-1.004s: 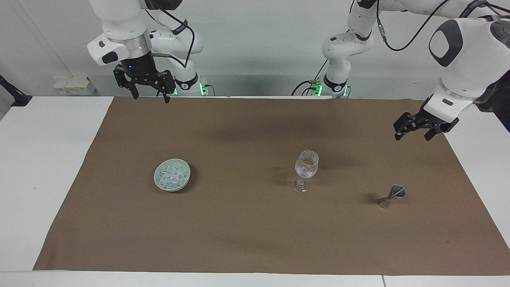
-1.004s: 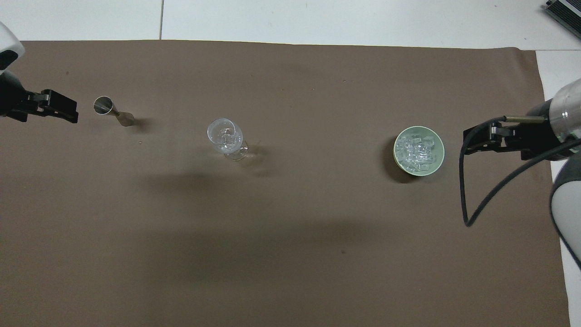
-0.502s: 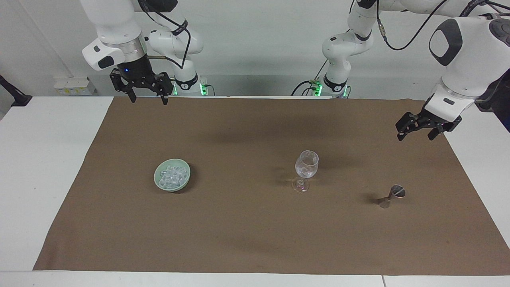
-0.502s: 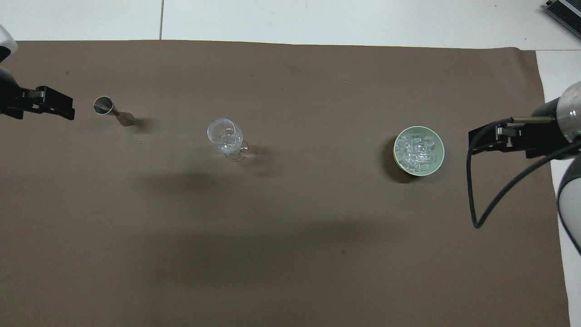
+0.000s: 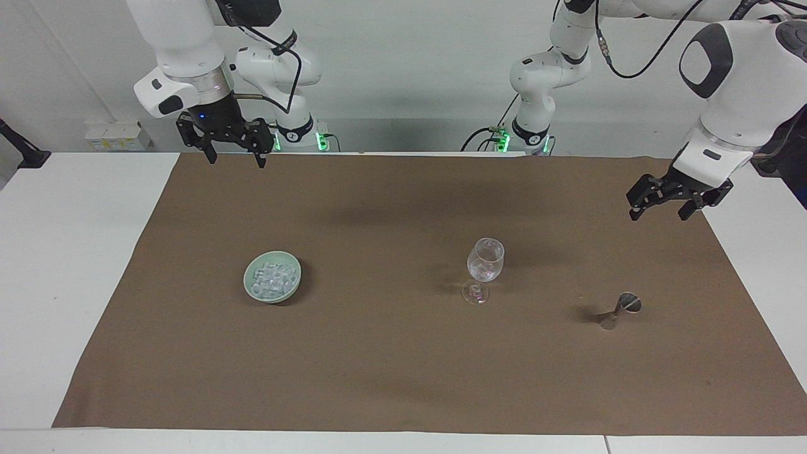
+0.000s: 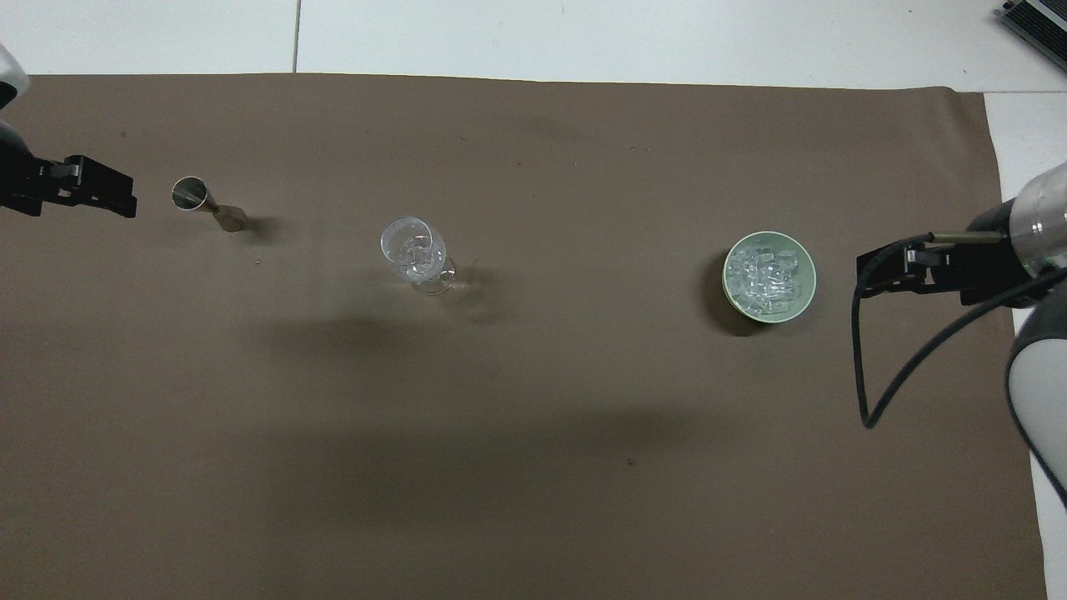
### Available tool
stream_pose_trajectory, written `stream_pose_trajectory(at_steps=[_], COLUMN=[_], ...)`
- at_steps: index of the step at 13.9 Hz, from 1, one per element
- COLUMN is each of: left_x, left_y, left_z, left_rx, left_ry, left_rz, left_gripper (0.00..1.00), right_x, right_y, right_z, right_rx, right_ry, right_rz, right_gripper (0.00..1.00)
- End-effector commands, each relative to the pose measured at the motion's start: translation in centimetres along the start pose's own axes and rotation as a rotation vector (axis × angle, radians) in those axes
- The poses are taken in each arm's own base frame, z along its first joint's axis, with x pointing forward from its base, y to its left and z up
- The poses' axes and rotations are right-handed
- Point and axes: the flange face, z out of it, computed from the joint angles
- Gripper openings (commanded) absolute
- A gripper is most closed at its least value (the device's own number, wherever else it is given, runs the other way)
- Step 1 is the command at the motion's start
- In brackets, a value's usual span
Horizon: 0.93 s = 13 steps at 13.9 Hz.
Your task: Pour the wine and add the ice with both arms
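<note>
A clear stemmed glass (image 5: pixel 485 260) stands mid-cloth with a few ice cubes in its bowl; it also shows in the overhead view (image 6: pixel 413 246). The ice (image 5: pixel 272 276) fills a pale green bowl (image 5: pixel 271 298) toward the right arm's end; the ice (image 6: pixel 767 273) and the bowl (image 6: pixel 771 314) also show from overhead. My right gripper (image 5: pixel 236 159) is open and empty, raised over the cloth's edge by the robots; from overhead (image 6: pixel 864 279) it is beside the bowl. My left gripper (image 5: pixel 657 215) is open and empty, raised over the cloth's left-arm end (image 6: pixel 117 190).
A small metal jigger (image 5: pixel 621 309) stands on the brown cloth (image 5: pixel 391 372) toward the left arm's end, beside the left gripper in the overhead view (image 6: pixel 204 200). White table borders the cloth. A black cable loop (image 6: pixel 859 367) hangs from the right arm.
Both grippers have hardly moved, still open and empty. The glass, bowl and jigger have not moved.
</note>
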Motion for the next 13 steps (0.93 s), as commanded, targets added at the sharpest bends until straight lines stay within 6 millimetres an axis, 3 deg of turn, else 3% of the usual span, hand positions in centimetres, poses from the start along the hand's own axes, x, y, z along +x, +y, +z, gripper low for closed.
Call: stream_pose_trajectory(at_steps=[1,6,8,10,13], left_x=[-0.4,-0.8,-2.1,-2.7,-4.7], left_y=[-0.5,-0.5,-0.6,1.0,1.1], left_z=[-0.5,-0.7,-2.9,-3.6,-5.1], left_rx=[0.005,-0.001,0.023,0.031,0.052], left_ry=[-0.004,-0.018,0.012,0.015,0.004], left_rz=[-0.009,-0.012,-0.019,0.001,-0.008], left_gripper=[1.0,1.0,1.0,1.0,1.0], right_x=[-0.8,-0.4,-0.2,-0.2,0.3], right_y=[0.6,0.3,0.3,-0.1,1.6], right_z=[0.0,-0.1,-0.1,-0.4,-0.3], right_rx=[0.021,0.026,0.029,0.03,0.032], right_ry=[0.016,0.039,0.048,0.057,0.061], right_rz=[-0.01,-0.019,-0.017,-0.016,0.003], right_gripper=[1.0,1.0,1.0,1.0,1.0])
